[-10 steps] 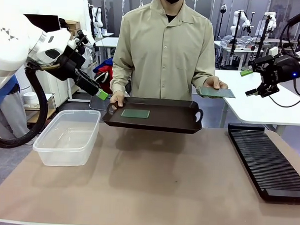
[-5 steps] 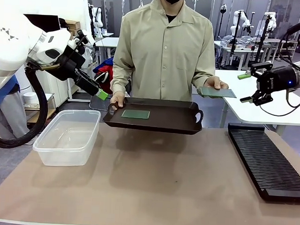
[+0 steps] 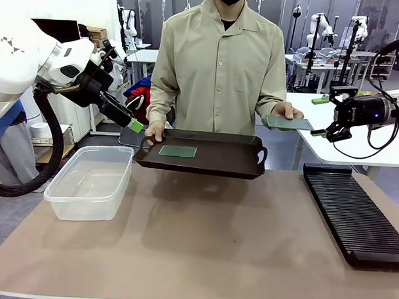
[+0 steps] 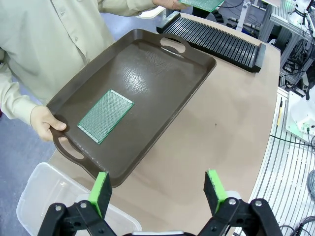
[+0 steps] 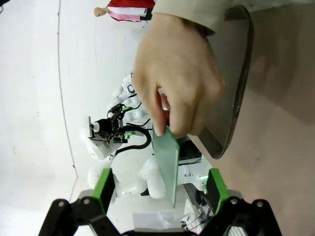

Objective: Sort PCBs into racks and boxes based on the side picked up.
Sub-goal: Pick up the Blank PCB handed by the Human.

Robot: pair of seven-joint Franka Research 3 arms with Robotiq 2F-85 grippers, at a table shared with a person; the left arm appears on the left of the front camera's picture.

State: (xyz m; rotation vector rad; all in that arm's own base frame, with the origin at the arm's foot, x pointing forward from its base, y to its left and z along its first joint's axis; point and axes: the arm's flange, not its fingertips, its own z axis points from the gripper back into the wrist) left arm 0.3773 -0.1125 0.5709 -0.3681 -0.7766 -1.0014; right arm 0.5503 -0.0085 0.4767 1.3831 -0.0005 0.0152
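A person across the table holds a dark brown tray (image 3: 225,162) by one handle. One green PCB (image 3: 178,151) lies flat on it, as the left wrist view confirms for that PCB (image 4: 106,115). The person's other hand (image 3: 286,112) holds a second PCB (image 3: 289,122) out to the right. My right gripper (image 3: 320,117) is open at that board's far edge; in its wrist view the PCB (image 5: 167,164) stands edge-on, its end between the spread fingers (image 5: 216,189) of the right gripper (image 5: 160,191), touching neither. My left gripper (image 3: 135,121) hangs open left of the tray, above the box; its wrist view shows the left gripper (image 4: 157,191) open and holding nothing.
The clear box (image 3: 90,182) stands on the brown table at the left, with nothing in it. The black slotted rack (image 3: 351,210) lies along the right side. A white table (image 3: 357,142) stands behind the right gripper. The person's hand (image 4: 47,123) grips the tray handle.
My right gripper has moved left and slightly down to the far edge of the PCB held out by the person. The tray has shifted slightly left. The left arm has not moved.
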